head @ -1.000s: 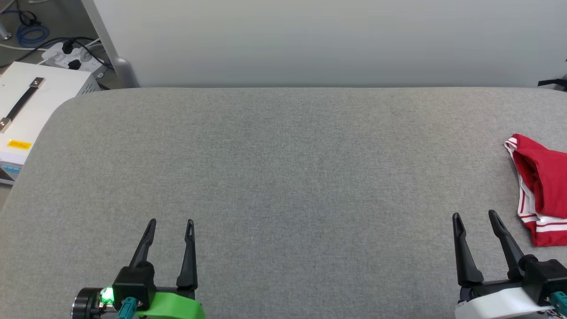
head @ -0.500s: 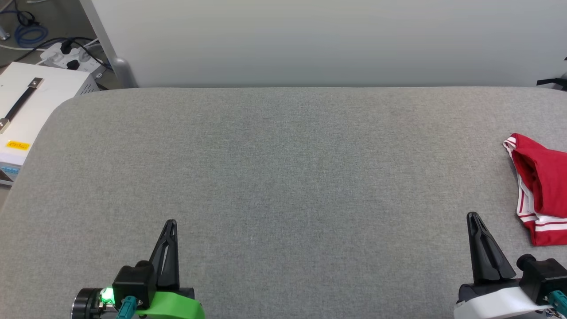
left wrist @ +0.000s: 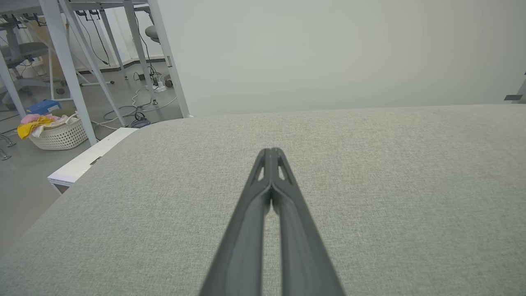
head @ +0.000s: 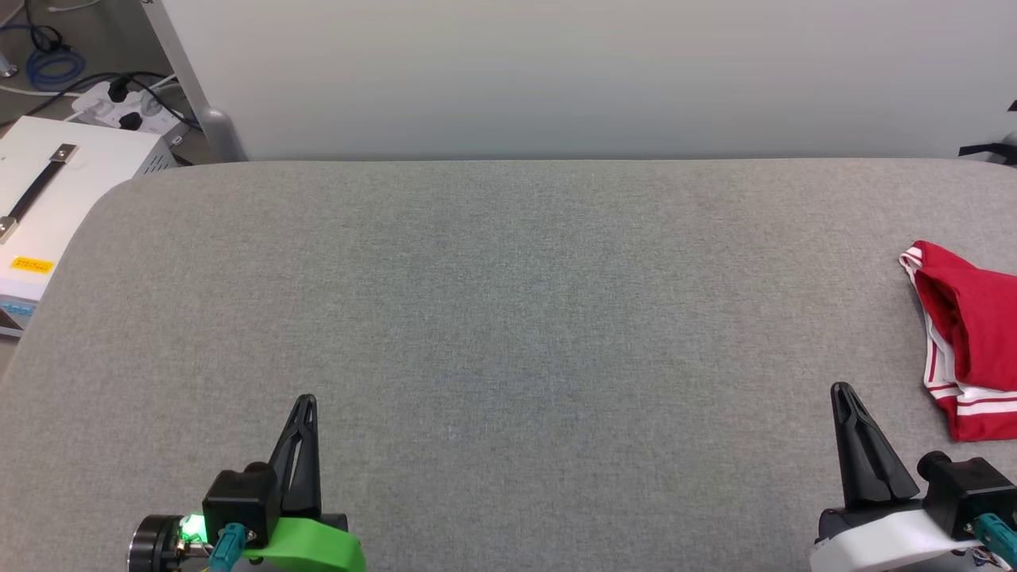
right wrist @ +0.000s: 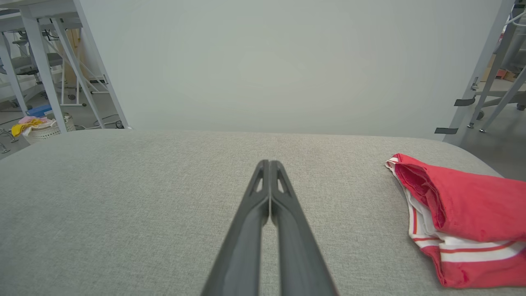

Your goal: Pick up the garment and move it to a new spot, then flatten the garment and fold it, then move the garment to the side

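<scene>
Garment (head: 977, 334) heaped near the right jaws — untouched, far from the left jaws — both pairs clenched, empty.

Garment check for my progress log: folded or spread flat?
Folded, not spread: the garment lies as a compact layered bundle, red over striped white trim.

Soft, even, bright light covers the grey cloth surface (head: 508, 302), with barely any shadow and no glare. The wrist views bow at their edges, and the left gripper (left wrist: 271, 153) blurs near the lens.
</scene>
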